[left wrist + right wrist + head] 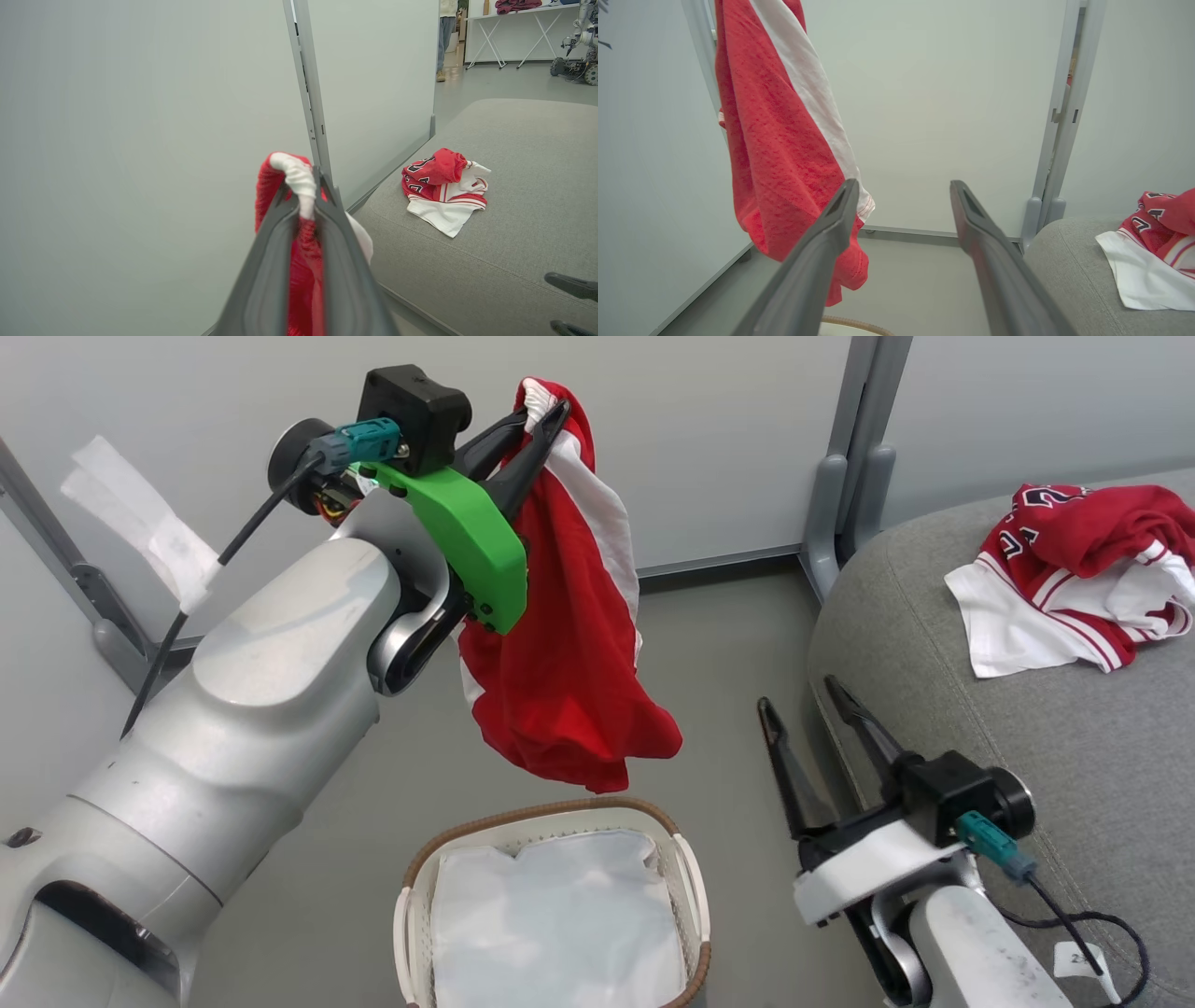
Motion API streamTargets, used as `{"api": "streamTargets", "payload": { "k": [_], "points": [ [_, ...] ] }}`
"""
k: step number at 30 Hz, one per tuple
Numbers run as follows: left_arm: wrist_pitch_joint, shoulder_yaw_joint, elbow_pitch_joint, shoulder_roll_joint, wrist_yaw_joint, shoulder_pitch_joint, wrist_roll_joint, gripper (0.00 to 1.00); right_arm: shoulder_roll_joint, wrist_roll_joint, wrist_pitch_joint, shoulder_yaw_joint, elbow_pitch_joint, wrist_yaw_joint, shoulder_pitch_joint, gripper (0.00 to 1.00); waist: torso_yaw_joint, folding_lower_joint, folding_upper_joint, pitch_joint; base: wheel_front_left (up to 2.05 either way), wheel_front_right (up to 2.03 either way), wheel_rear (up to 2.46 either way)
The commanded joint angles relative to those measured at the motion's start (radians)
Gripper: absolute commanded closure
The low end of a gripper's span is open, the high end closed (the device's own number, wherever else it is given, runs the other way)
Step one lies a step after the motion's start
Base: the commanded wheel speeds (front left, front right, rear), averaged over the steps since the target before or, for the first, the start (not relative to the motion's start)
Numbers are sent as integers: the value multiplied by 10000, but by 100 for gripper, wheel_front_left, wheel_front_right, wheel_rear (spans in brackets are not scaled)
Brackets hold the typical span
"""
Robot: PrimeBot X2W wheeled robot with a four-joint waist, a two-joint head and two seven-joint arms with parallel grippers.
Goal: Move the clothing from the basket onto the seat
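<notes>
One garment airborne: red shorts with white side stripe (560, 691) hang vertically from left gripper (544, 418), clamped on waistband, above white perforated brown-rimmed basket (551, 807). To right lies grey woven sofa seat (1074, 775); right gripper (799, 695), nearer it, spread, empty.

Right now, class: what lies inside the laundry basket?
A plain white sheet lies across the inside of the basket, hiding its floor. Anything beneath the sheet cannot be seen. The red shorts hang above the basket, pinched in the left claw, not inside it.
</notes>
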Motion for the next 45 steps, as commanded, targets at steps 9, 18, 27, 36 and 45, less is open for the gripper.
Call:
{"api": "streamTargets", "payload": {
  "k": [9, 18, 27, 36, 45],
  "points": [
    [63, -31, -186, -260, 96, -314, -102, 100, -39, 72, -19, 2095, 1021, -11, -1746, 0, 334, 1, 0, -52, 0, 0, 0],
    [147, -200, -522, -617, 158, -368, -82, 100, -33, -78, -19, 2509, 2902, -11, -3238, 0, 810, 1, 0, -115, 0, 0, 0],
    [268, -339, -910, -728, 158, -194, -139, 100, -31, 382, -19, 3278, 4563, -11, -4260, 60, 1171, 1, 0, -165, 0, 0, 0],
    [235, -379, -1077, -357, 352, 195, -184, 100, -34, 764, -19, 3383, 4804, -11, -4646, 100, 1251, 1, 0, -185, 0, 0, 0],
    [-233, -355, -909, 44, 634, 786, -127, 0, -33, 515, -19, 2733, 4510, -11, -4508, 100, 985, 1, 0, -201, 0, 0, 0]
  ]
}}
